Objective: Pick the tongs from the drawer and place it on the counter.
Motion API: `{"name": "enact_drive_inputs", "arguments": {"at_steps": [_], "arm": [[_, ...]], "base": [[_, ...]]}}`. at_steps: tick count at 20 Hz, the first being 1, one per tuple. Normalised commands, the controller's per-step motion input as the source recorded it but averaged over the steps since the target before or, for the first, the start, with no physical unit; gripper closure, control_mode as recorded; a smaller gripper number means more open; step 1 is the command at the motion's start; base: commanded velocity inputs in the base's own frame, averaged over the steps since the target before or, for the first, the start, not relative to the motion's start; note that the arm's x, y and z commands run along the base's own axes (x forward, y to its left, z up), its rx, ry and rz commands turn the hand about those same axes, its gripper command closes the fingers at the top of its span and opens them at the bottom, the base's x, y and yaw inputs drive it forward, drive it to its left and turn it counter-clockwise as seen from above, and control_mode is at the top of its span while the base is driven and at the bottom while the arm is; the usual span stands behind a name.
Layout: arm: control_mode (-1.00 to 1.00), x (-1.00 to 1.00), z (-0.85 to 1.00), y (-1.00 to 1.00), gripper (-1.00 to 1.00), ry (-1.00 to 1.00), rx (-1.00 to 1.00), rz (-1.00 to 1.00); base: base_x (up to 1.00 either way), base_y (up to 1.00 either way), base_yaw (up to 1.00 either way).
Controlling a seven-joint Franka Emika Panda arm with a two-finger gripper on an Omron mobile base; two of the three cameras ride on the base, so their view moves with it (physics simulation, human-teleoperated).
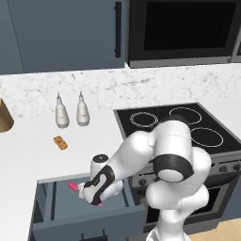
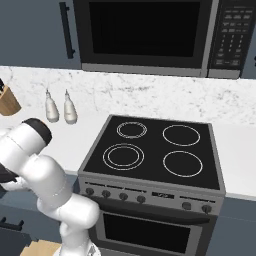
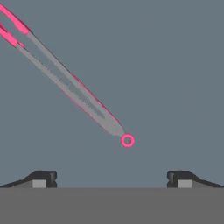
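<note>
Jaws spread wide, holding nothing – poised over the grey floor of the open drawer. Tongs lying flat on that floor, apart from both fingertips, slanting away from the small pink ring end toward the magenta tips. From the left base view, hand reaching down into the drawer, pink tongs just beside it – white countertop behind carrying two bottles and a small orange-brown block
</note>
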Motion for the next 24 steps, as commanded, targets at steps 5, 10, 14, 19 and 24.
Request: {"name": "enact_drive_inputs", "arguments": {"at_steps": [5, 10, 14, 19, 24], "arm": [[-1.00, 0.15, -0.23, 0.16, -1.00, 0.02, 0.00, 0.00], [-1.00, 0.31, -0.17, 0.31, -1.00, 0.02, -0.01, 0.00], [-1.00, 0.42, -0.16, 0.54, -1.00, 0.01, -0.05, 0.00], [-1.00, 0.36, -0.28, 0.76, -1.00, 0.00, -0.11, 0.00], [-1.00, 0.24, -0.36, 0.51, -1.00, 0.00, -0.10, 0.00]], "base": [[0.00, 0.00, 0.00], [0.00, 0.00, 0.00], [0.00, 0.00, 0.00], [0.00, 0.00, 0.00], [0.00, 0.00, 0.00]]}}
